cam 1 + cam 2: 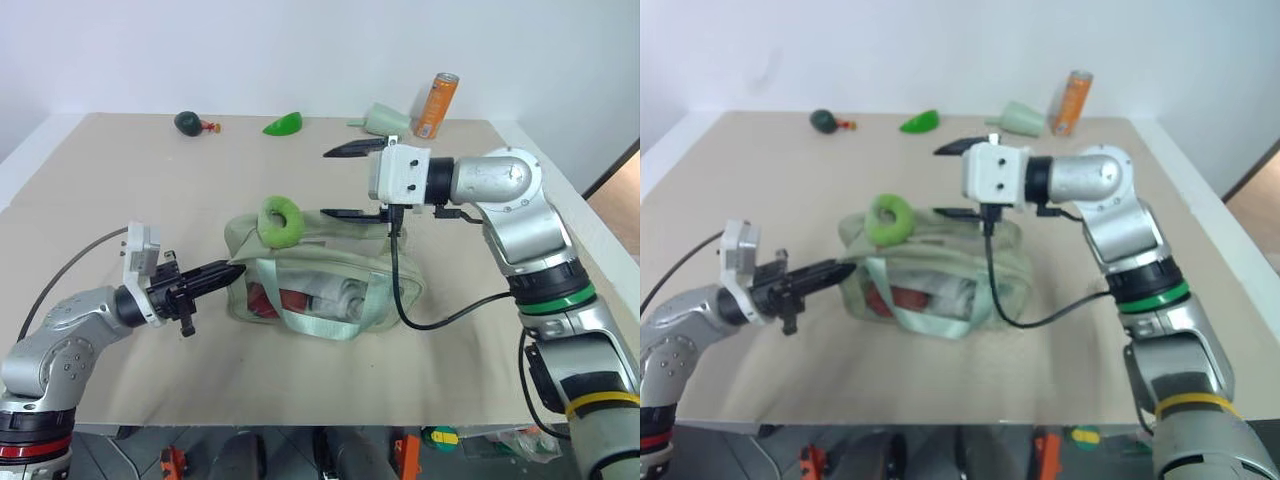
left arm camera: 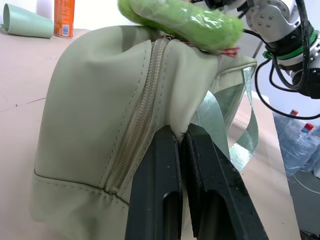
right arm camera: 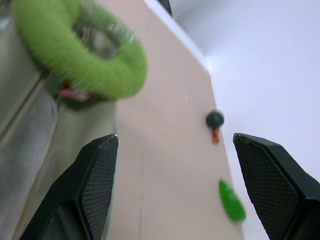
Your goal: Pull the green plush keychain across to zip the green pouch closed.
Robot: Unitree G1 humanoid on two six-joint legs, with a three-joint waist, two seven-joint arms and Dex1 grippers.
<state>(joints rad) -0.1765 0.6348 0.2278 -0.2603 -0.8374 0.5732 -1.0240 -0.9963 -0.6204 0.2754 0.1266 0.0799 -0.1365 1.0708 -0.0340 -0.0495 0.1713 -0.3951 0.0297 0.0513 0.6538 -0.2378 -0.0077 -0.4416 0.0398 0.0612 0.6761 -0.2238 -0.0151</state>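
The green pouch (image 1: 320, 285) lies mid-table, its clear front panel showing red and white contents, and its zipper (image 2: 142, 107) runs over the top. The green plush keychain (image 1: 282, 220), a fuzzy lime ring, stands on the pouch's top near its left end. My left gripper (image 1: 228, 271) is shut on the pouch's left end, its fingertips (image 2: 170, 137) pressed into the fabric beside the zipper. My right gripper (image 1: 342, 182) hovers open above the pouch's right half, pointing left toward the keychain (image 3: 75, 55), with nothing between its fingers (image 3: 100, 165).
Along the far edge stand an orange can (image 1: 437, 104), a pale green cone (image 1: 383, 120), a glossy green leaf-shaped piece (image 1: 284, 125) and a dark round toy (image 1: 188, 122). A black cable (image 1: 400, 290) hangs from my right wrist over the pouch's right end.
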